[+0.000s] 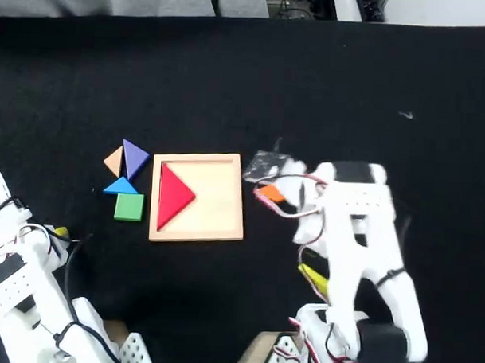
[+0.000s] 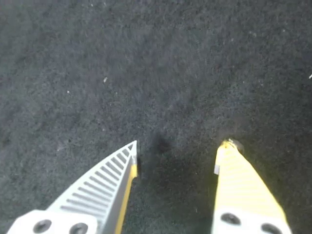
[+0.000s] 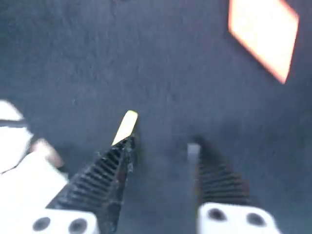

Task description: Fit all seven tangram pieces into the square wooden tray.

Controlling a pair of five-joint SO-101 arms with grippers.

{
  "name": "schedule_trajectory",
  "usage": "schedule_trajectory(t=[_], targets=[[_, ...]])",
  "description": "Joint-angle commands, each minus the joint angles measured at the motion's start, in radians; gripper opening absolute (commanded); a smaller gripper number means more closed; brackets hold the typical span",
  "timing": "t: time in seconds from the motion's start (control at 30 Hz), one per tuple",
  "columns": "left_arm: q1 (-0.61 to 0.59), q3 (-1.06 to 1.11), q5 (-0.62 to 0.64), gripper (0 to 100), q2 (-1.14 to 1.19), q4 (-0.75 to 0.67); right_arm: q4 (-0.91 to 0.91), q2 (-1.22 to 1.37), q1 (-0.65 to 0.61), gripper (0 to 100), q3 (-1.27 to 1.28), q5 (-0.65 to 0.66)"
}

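One piece was home: the red triangle (image 1: 173, 195) lay in the left half of the tray (image 1: 221, 228). Four waited just left of the tray: tan triangle (image 1: 113, 160), purple triangle (image 1: 134, 159), blue triangle (image 1: 120, 186) and green square (image 1: 129, 207). The orange piece (image 1: 271, 194) lay just right, near the right gripper (image 3: 161, 146), whose fingers were apart and empty. A yellow sliver (image 1: 312, 278) under that arm was perhaps the seventh. The left gripper (image 2: 178, 151), fingers also apart, hung over bare cloth (image 1: 230, 85) at the near left. The tray's right half stood open.

We see a desk (image 1: 389, 83) covered in black cloth. Beyond its far edge we make out a grey strip (image 1: 113, 0), dark cables (image 1: 300, 4) and a white patch (image 1: 448, 9).
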Motion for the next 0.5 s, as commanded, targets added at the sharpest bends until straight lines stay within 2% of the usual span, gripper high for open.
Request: schedule_trajectory(t=[0.0,0.13,0.27,0.37,0.47], targets=[[0.013,-0.005,0.002,26,-0.008,-0.015,0.106,-0.104,0.046,24.8,-0.05,-0.023],[0.028,-0.002,0.002,26,-0.008,-0.015,0.222,-0.252,0.04,25.0,-0.048,-0.161],[0.028,-0.002,0.002,26,-0.008,-0.015,0.262,-0.343,0.018,25.0,-0.027,-0.267],[0.028,-0.002,0.002,26,-0.008,-0.015,0.265,-0.312,0.037,25.1,-0.008,-0.215],[0.028,-0.002,0.002,26,-0.008,-0.015,0.279,-0.209,-0.031,24.8,0.025,-0.141]])
